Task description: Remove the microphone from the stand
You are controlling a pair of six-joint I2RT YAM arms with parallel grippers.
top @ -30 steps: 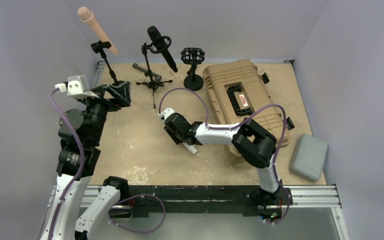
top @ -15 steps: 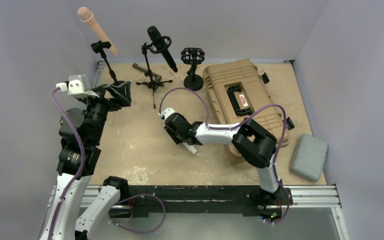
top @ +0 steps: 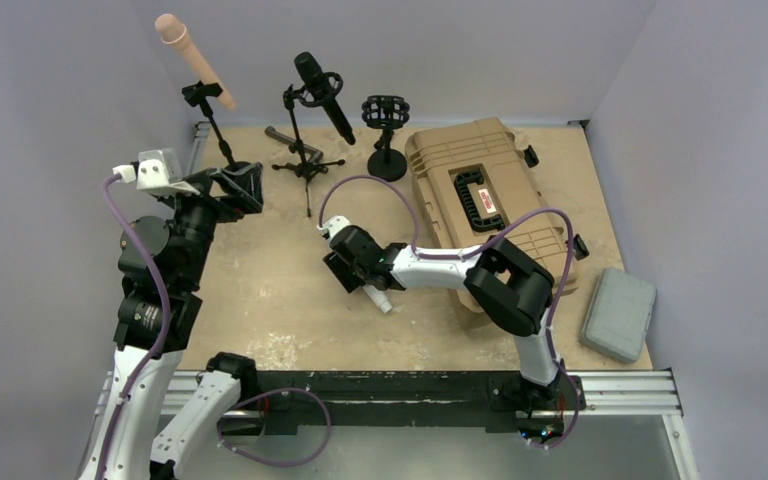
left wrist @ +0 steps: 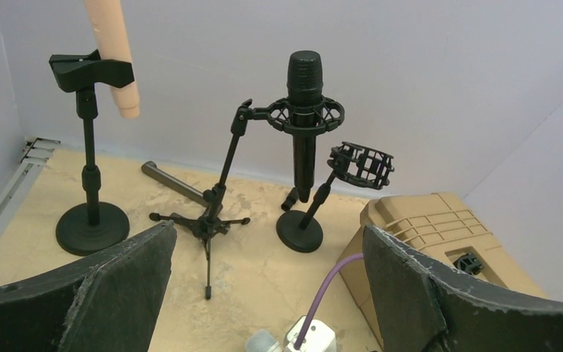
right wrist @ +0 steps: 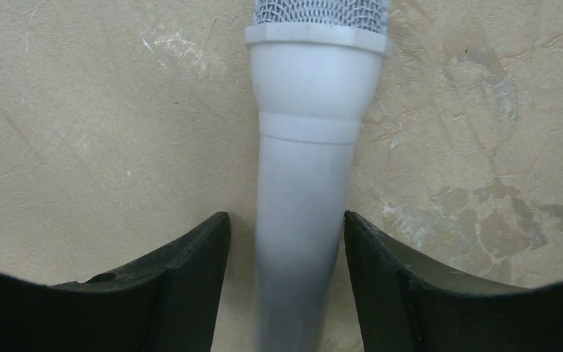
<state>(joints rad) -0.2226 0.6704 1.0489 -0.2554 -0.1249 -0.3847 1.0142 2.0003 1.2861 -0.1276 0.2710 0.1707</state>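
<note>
A white microphone with a mesh head lies on the sandy table, and its handle end shows beside my right gripper. My right gripper straddles its handle with the jaws open; there is a gap on the left side. An empty black shock-mount stand stands at the back. A black microphone hangs in a shock mount on a tripod stand. A peach microphone sits in a clip stand. My left gripper is open and raised, facing these stands.
A tan hard case lies at the right, under my right arm's elbow. A small grey case lies near the right wall. A dark tube lies behind the tripod. A purple cable loops above the right wrist.
My right gripper's jaws have spread apart and let go of the white microphone, which now rests on the table. The left arm has barely moved.
</note>
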